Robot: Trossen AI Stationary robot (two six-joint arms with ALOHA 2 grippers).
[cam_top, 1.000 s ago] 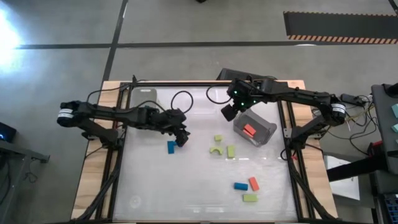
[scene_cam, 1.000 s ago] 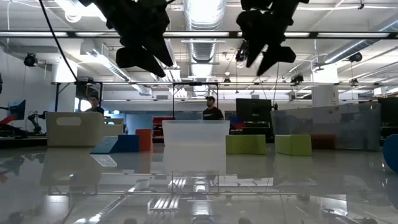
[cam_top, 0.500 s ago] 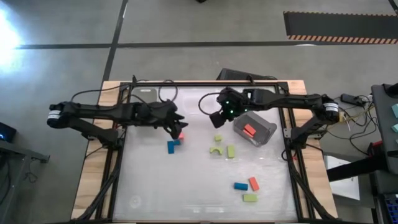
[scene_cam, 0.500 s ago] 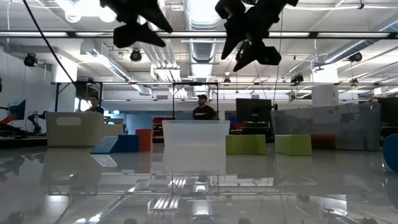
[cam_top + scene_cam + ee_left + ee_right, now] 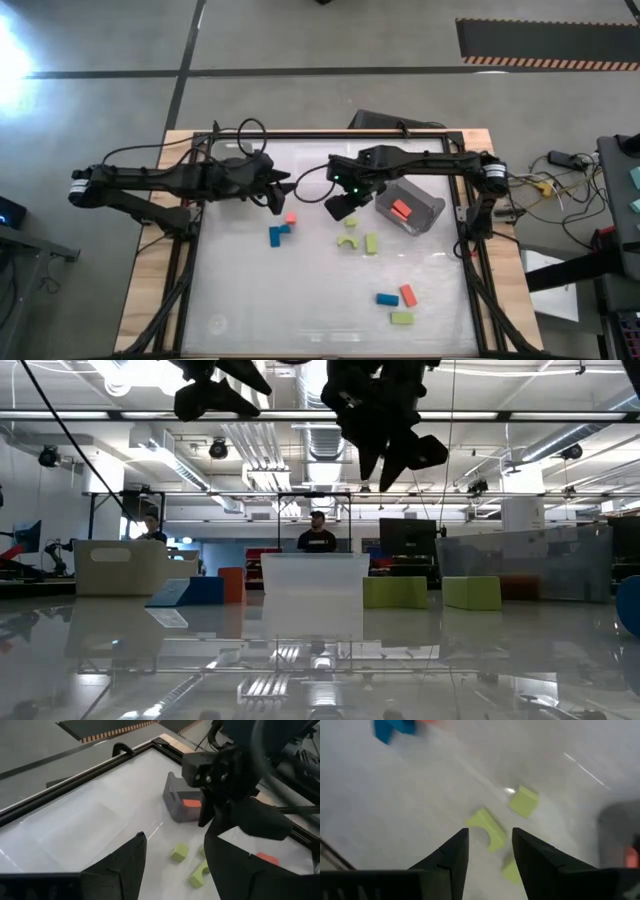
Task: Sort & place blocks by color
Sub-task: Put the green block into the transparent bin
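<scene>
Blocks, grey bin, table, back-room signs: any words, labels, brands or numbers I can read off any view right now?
None readable.
Blocks, e.g. the green arch: plain, no markings.
Grey bin: no label visible.
Striped hazard mat on the floor: pattern only, no text.
Room beyond the table in the low view: too small to read.

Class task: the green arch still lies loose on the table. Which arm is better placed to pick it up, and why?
Probably the right. Its gripper hangs open close to the green arch, which shows between its fingers in the right wrist view. The left gripper is farther off.

arms: two, black, slim jointed links | cables: black loops | left gripper (image 5: 285, 187) | right gripper (image 5: 340, 207) (green light by wrist) | fingers: dark, tapered
</scene>
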